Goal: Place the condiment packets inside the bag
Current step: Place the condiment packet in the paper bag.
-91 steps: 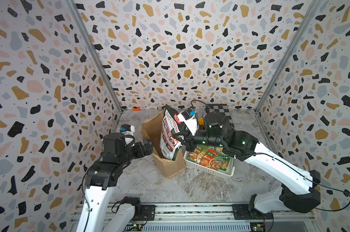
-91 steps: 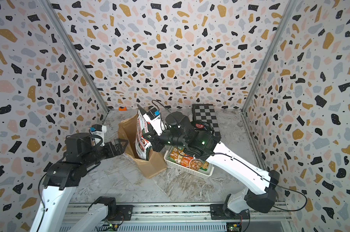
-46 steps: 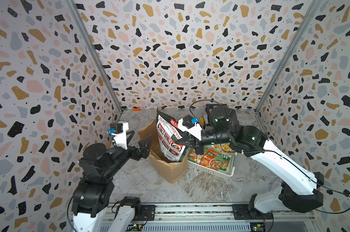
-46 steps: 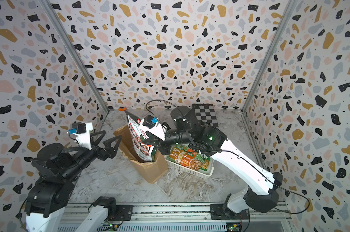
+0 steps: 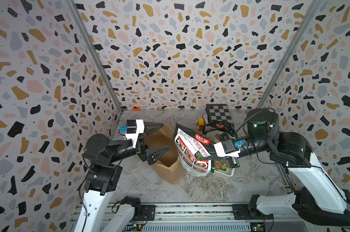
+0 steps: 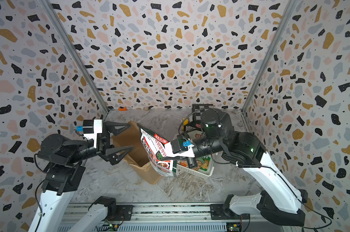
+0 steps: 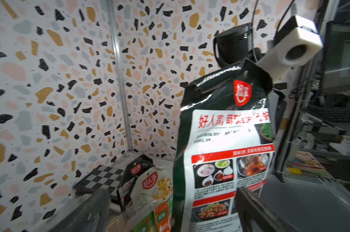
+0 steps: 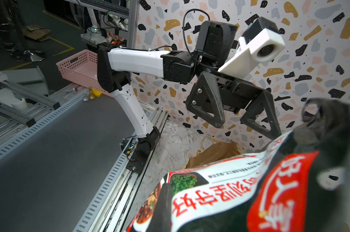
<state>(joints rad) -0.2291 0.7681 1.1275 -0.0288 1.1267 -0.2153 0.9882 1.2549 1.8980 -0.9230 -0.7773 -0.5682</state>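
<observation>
Okay, the right gripper [image 5: 212,157] was pinched shut on the side edge of the large black-and-red packet [image 5: 190,152], which hung tilted just beside the mouth of the bag [image 5: 167,170], not yet inside. Across from it the left gripper [image 5: 166,136] hovered wide open above the bag, holding nothing (so the rim was unsupported). Likely trouble: packet catching and folding the creased rim, or sliding out of that thin edge pinch. More packets [image 7: 150,184] sat in the basket [image 5: 224,173].
</observation>
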